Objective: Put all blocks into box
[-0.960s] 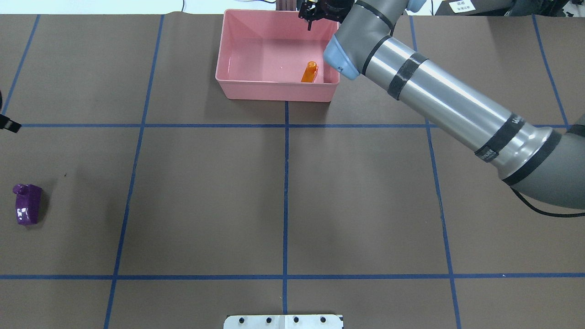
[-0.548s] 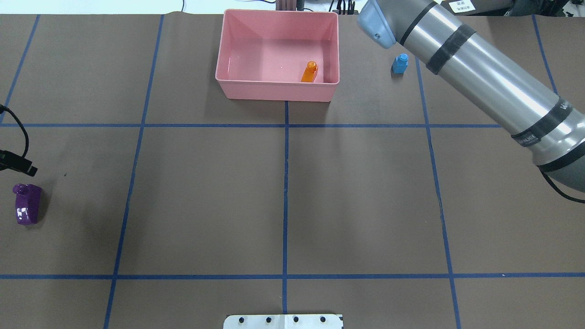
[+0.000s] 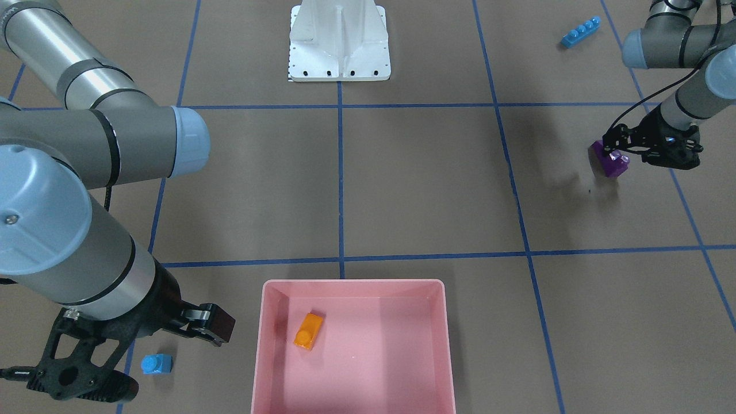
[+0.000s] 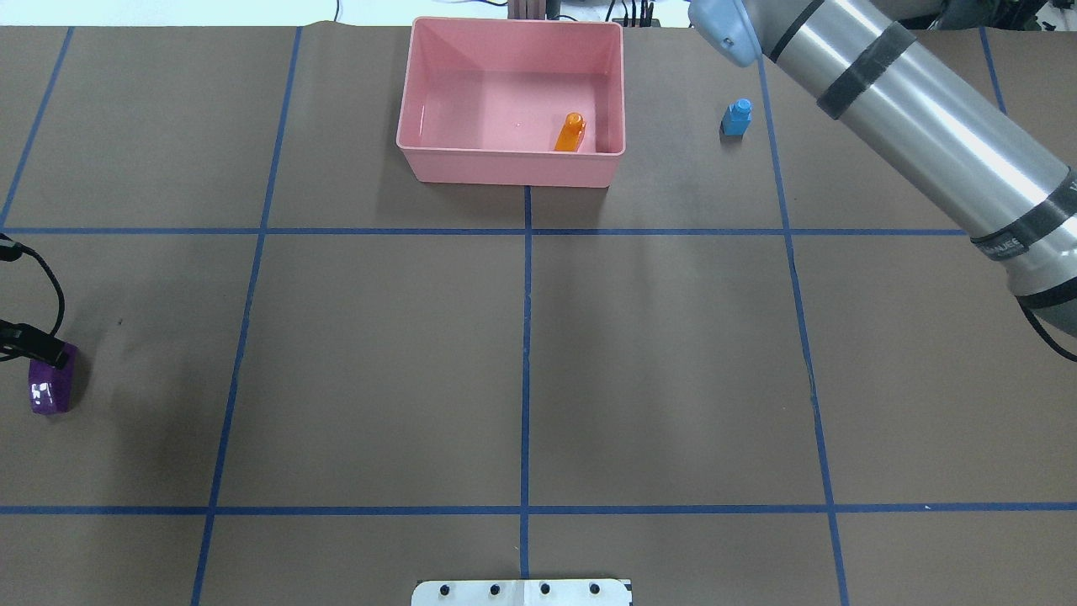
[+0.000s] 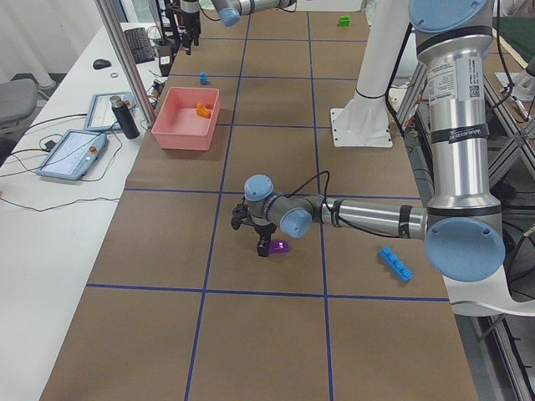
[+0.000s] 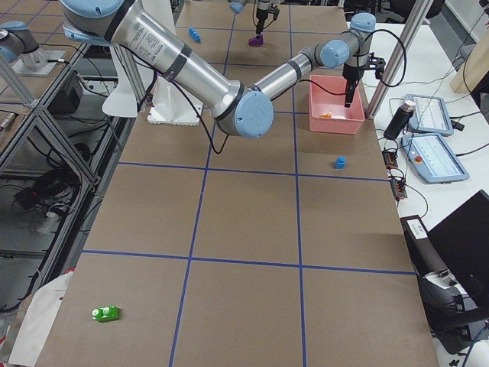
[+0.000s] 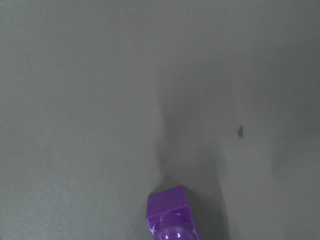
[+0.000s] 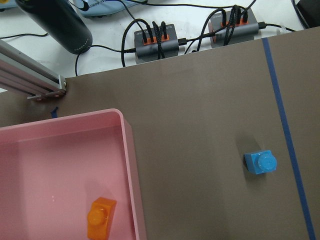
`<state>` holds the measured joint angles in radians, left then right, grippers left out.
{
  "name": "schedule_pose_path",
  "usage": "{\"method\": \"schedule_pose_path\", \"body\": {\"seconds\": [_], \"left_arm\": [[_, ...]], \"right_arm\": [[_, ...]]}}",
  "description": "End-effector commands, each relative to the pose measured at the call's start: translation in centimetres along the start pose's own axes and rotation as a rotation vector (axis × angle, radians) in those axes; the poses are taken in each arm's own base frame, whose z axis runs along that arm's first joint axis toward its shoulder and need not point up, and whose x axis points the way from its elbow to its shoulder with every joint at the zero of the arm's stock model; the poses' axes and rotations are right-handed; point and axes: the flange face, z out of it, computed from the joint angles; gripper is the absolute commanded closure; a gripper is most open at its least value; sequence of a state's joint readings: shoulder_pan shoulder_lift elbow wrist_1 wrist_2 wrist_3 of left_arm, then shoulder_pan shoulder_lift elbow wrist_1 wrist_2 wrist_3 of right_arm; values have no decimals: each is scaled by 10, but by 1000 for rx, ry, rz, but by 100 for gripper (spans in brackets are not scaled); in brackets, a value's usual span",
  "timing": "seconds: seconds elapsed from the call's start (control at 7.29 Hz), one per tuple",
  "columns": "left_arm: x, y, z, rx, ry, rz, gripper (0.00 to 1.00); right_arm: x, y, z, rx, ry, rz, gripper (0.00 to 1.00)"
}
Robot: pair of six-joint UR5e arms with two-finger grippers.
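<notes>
The pink box [image 4: 505, 167] stands at the table's far middle with the orange brick [image 4: 570, 133] lying inside; both show in the right wrist view, box [image 8: 127, 150] and orange brick [image 8: 100, 217]. The small blue brick [image 4: 737, 118] stands on the table right of the box. My right gripper [image 3: 80, 391] hangs open and empty above and beside it [image 3: 157, 364]. My left gripper [image 3: 618, 150] is open, low over the purple brick [image 4: 50, 389], which lies at the table's left edge. The long blue bar [image 3: 581, 31] and green brick [image 6: 105, 313] lie apart.
The white robot base [image 3: 339, 40] is at the near middle edge. A black bottle [image 8: 57, 22], cable hubs [image 8: 155, 40] and tablets [image 6: 432, 157] sit beyond the far table edge, behind the box. Blue tape lines [image 4: 526, 337] grid the brown table.
My right arm has swung right, away from above the box, uncovering the small blue brick. My left gripper has moved in over the purple brick's top end.
</notes>
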<state>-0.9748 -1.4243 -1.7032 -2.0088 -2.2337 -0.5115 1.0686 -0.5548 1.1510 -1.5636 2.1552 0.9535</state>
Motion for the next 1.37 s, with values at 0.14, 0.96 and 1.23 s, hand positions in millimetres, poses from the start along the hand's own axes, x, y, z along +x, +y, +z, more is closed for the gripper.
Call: {"method": "schedule_pose_path", "body": {"seconds": [0.14, 0.96, 1.23], "left_arm": [[5, 3, 15, -13, -37, 21, 51], [76, -48, -49, 134, 42, 122, 100], [139, -139, -132, 266, 69, 126, 100]], "right_arm": [[5, 1, 1, -3, 6, -7, 0], [41, -12, 12, -4, 33, -61, 0], [98, -32, 20, -1, 65, -119, 0]]}}
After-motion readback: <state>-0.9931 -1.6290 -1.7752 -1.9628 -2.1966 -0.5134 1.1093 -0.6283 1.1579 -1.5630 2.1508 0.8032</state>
